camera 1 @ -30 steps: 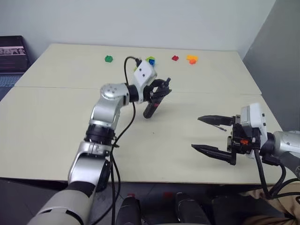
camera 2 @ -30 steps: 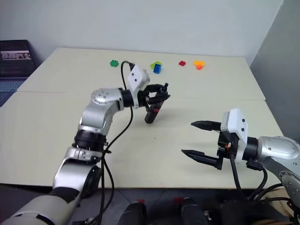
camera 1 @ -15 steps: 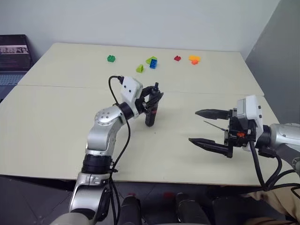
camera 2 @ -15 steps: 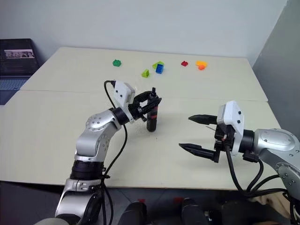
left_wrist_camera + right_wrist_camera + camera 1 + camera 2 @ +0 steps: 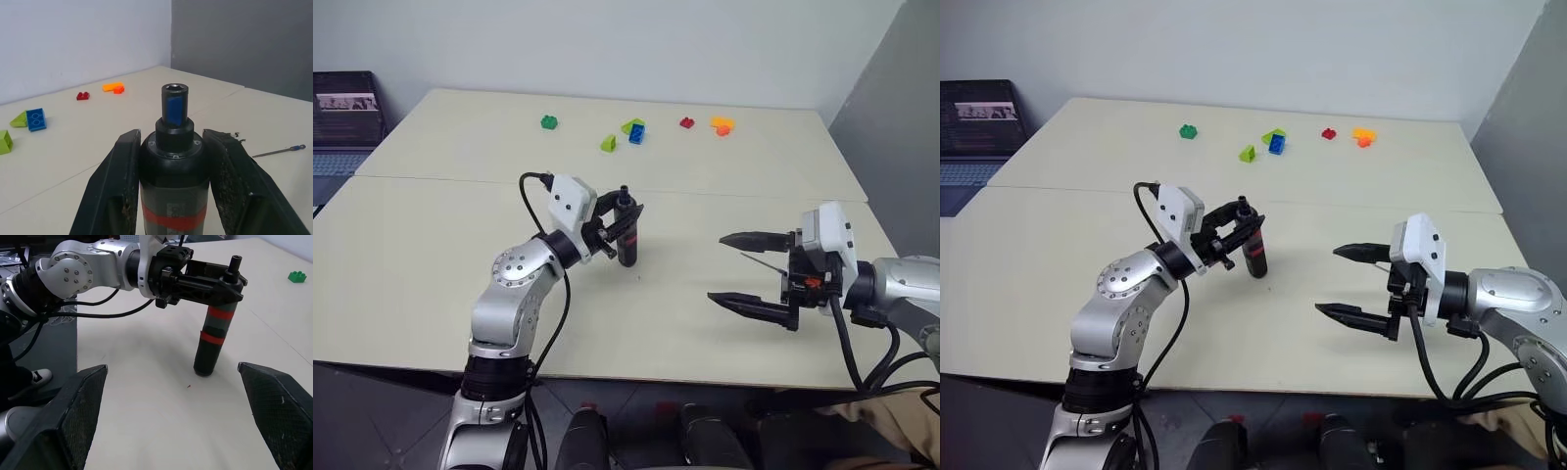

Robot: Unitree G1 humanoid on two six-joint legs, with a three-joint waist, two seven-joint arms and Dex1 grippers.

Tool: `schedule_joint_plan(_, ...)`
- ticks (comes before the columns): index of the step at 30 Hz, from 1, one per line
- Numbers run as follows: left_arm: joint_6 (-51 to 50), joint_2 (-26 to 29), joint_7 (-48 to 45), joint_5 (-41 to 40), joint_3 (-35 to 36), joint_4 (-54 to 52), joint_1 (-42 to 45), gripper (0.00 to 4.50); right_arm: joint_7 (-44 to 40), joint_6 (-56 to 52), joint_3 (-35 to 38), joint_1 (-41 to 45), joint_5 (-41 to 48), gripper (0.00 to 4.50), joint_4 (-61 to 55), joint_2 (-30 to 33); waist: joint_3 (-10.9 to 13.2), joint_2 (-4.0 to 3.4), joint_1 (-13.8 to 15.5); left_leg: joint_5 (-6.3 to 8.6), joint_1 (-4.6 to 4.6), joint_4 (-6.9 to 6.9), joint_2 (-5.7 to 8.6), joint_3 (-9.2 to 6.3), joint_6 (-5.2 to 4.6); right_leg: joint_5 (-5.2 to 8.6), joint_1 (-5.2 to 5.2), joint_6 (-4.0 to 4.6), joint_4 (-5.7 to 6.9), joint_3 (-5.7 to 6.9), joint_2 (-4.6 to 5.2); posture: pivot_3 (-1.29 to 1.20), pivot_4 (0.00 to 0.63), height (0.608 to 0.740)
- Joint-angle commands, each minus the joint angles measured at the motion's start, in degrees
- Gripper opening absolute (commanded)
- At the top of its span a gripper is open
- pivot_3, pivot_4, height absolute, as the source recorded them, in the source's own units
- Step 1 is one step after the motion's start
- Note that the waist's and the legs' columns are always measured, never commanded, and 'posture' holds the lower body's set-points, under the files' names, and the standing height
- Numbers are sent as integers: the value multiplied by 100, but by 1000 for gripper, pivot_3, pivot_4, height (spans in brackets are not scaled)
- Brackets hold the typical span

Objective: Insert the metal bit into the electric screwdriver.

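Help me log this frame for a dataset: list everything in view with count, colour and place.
table: two joined tops, cream, under everything
electric screwdriver: one, black with red bands, upright at table centre, socket end up
metal bit: one, thin grey rod, lying flat on the table by the right gripper
toy blocks: about six, green, lime, blue, red, orange, far side of the table
open laptop: one, black, beyond the table's far left
left gripper: black, shut on the electric screwdriver
right gripper: black, open, above the table's right side
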State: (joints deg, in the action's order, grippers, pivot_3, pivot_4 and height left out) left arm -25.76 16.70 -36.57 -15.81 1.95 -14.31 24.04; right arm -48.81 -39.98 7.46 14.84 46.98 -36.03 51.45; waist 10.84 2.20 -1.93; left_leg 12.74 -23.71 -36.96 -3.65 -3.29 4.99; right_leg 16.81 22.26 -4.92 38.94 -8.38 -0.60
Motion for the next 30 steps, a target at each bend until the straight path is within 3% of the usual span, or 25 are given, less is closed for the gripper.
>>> schedule_joint_plan(1,-117,27,35,-175,-135,-333,-186,1636,-197,190,-47,121,-269,4500,49,143,0,0,2,0,0,0,0,0,0,0,0,0,0,0,0,0,150,740)
schedule_joint_plan(4,-126,-1,85,-202,-178,-411,-234,1636,-208,232,-320,327,-789,4500,359,306,0,0,4,0,0,0,0,0,0,0,0,0,-1,0,1,0,150,740)
schedule_joint_plan(10,29,-63,167,-147,-326,-387,-223,1636,-505,219,-1534,1728,-2414,4500,2322,729,0,-3,-4,0,13,0,2,19,0,-1,-2,0,-4,-15,3,0,150,740)
schedule_joint_plan(16,309,-175,325,-22,-484,-341,-232,1635,-1041,-139,-2681,3201,-3498,4500,4486,367,2,-6,-1,1,11,9,1,25,1,-15,4,29,-11,-18,5,0,150,740)
schedule_joint_plan(22,505,-272,500,55,-560,-344,-325,1635,-1661,151,-3443,3559,-4408,4500,5388,263,4,-9,22,1,-5,11,2,25,1,-15,9,29,-28,-13,9,0,150,740)
schedule_joint_plan(30,741,-348,693,151,-603,-262,-397,1634,-2187,-37,-3653,3559,-4956,4500,5664,228,5,-13,9,1,-6,5,5,24,1,-16,7,27,-26,-12,11,0,150,740)
